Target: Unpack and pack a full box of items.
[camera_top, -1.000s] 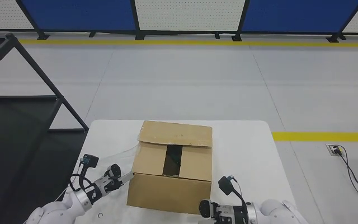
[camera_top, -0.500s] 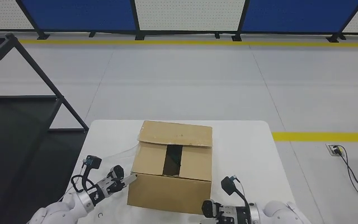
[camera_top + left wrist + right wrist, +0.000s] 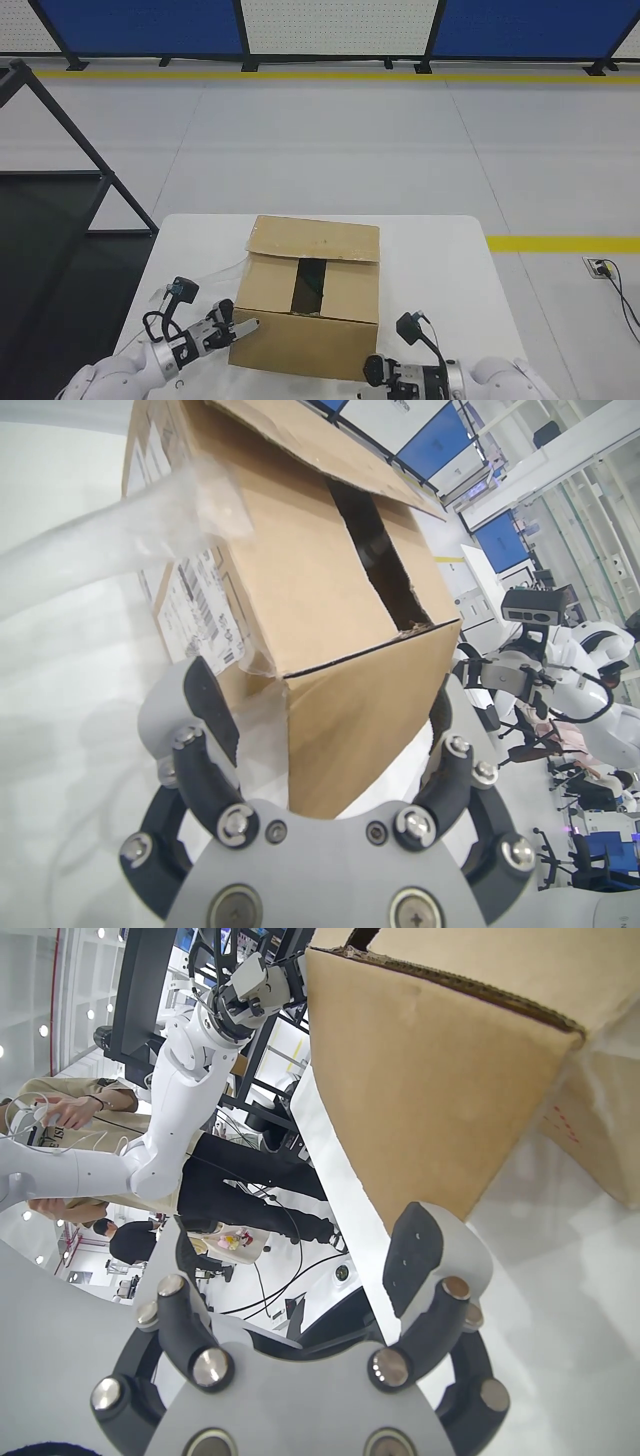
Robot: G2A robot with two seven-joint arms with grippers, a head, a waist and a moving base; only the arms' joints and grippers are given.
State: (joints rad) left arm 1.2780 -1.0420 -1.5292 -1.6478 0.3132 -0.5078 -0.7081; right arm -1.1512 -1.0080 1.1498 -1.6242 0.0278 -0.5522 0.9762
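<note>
One box (image 3: pixel 310 300) on one table (image 3: pixel 430 260), left gripper (image 3: pixel 322 682) and right gripper (image 3: pixel 300 1228) beside it, fingers spread.

A white table (image 3: pixel 440 250) with rounded corners stands on a pale grey floor (image 3: pixel 350 140). A yellow line (image 3: pixel 330 74) runs across the floor at the far side, just in front of a row of partitions: blue panels (image 3: pixel 140 25) with a white perforated panel (image 3: pixel 335 25) between them, all set in black posts. A second, shorter yellow stripe (image 3: pixel 560 243) lies on the floor beside the table. Near that stripe a floor socket (image 3: pixel 598 267) sits with a dark cable (image 3: pixel 625 300) trailing from it. On the table's other side, a black metal frame (image 3: pixel 75 135) slants over a dark platform (image 3: pixel 50 230).
</note>
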